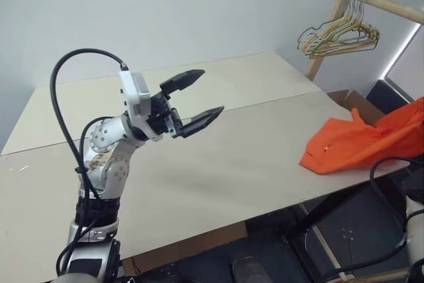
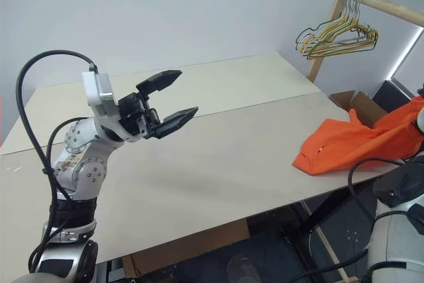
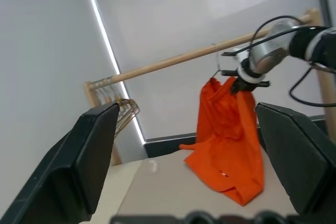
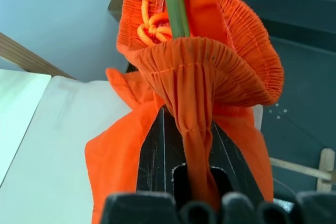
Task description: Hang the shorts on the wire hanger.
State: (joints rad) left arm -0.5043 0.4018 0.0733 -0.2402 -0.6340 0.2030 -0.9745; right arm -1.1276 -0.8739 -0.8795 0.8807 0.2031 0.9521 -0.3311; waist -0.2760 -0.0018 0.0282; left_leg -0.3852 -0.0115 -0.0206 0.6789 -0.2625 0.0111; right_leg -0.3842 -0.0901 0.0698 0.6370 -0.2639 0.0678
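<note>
The bright orange shorts (image 1: 358,140) lie partly on the table's right edge and rise off it toward the right. In the left wrist view the shorts (image 3: 228,129) hang from my right gripper (image 3: 244,83), just under the wooden rail. My right gripper (image 4: 186,129) is shut on a fold of the gathered waistband. The olive-green wire of the wire hanger (image 4: 176,3) runs into the waistband opening, next to the orange drawstring. My left gripper (image 1: 212,91) is open and holds nothing, raised above the table's left half and pointing right toward the shorts.
The pale table (image 1: 232,157) has a seam across its middle. A wooden rack (image 1: 391,6) at the back right carries a bunch of pale yellow-green hangers (image 1: 338,38). A cardboard box (image 1: 354,101) sits below it, past the table's right corner.
</note>
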